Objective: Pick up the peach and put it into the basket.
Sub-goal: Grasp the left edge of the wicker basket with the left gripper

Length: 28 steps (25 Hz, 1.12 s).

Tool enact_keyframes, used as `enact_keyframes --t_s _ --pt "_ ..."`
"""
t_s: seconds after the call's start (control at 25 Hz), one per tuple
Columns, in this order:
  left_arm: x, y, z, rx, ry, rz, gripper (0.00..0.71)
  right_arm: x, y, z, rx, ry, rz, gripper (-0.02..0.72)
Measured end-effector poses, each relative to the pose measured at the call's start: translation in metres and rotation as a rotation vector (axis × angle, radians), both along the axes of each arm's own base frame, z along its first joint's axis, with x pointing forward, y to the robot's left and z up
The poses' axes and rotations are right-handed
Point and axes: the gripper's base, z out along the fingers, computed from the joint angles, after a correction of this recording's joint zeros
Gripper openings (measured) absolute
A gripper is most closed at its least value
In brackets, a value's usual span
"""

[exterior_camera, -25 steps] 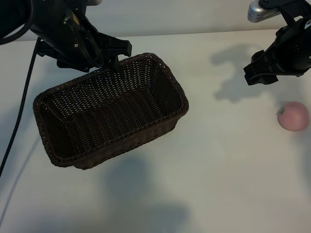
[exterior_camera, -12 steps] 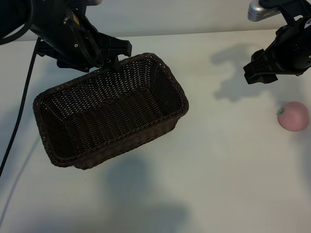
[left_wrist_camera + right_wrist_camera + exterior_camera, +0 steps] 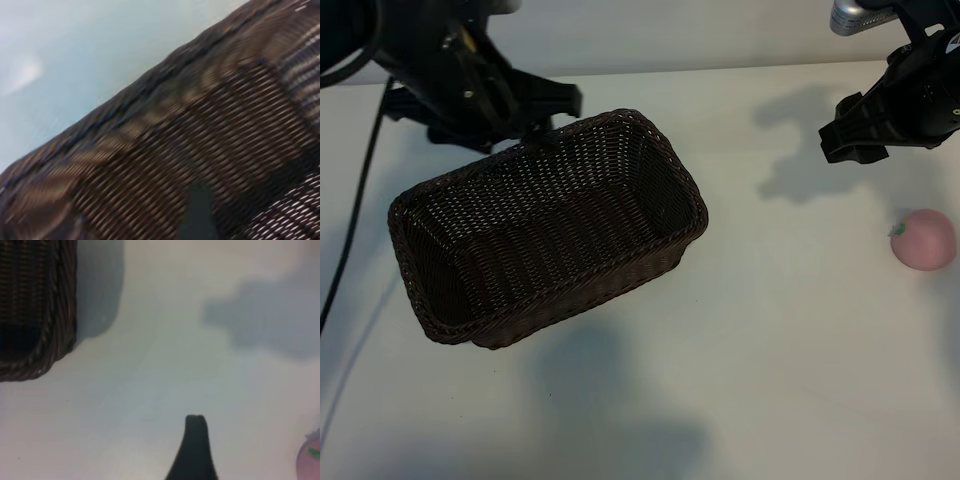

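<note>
1. Pale-pink peach (image 3: 923, 239), one only, sits on the white table (image 3: 770, 330) at the far right edge of the exterior view; green stem mark faces the basket side. Nothing touches it. In the right wrist view only a sliver shows at the frame's edge (image 3: 311, 460).

2. Basket (image 3: 450, 320): one, dark-brown wicker w/ braided rim, well apart from the peach, on the table's left half, set at an angle. Inside looks empty. A corner shows in the right wrist view (image 3: 55, 340); its weave fills the left wrist view (image 3: 200, 140).

3. Right gripper (image 3: 853, 140): above the table, up and to the left of the peach, not touching it, shadow beside it. One dark fingertip pokes into the right wrist view; the jaws stand closed, holding nothing.

4. Left gripper (image 3: 542, 122): over the basket's far rim, very close; contact can't be judged. Jaws closed, nothing between them that I can see.

5. Vs earlier frames: peach and basket same spots. Both arms hold roughly the same place; the left gripper's outline looks slightly turned, its tip now a bit further back from the rim corner. The right gripper sits a touch higher in the view. Neither opening has changed.

6. Count: 1 peach, 1 basket, 2 arms, 2 grippers, 1 black cable (image 3: 355, 230) trailing down the left side.
</note>
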Motion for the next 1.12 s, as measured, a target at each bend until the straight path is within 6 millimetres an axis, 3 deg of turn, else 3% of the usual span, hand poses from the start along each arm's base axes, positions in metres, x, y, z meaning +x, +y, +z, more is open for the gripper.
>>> enact_keyframes --t_s 0.24,0.36,0.52,0.72,1.12 --pt "-0.019 0.026 0.015 0.120 -0.013 0.096 0.593 0.000 0.000 0.000 0.003 0.000 -0.007 0.587" --pt "-0.037 0.039 0.011 0.163 -0.011 0.152 0.593 0.000 0.000 0.000 0.004 0.000 -0.008 0.587" --pt "-0.060 0.060 -0.004 0.159 0.016 0.252 0.593 0.000 0.000 0.000 0.004 0.001 -0.008 0.587" --pt "-0.074 0.077 -0.028 0.141 0.042 0.368 0.593 0.000 0.000 0.000 0.004 0.006 -0.007 0.587" --pt "-0.083 0.080 -0.069 0.100 0.065 0.456 0.592 -0.002 0.000 -0.001 0.002 0.025 -0.002 0.586"
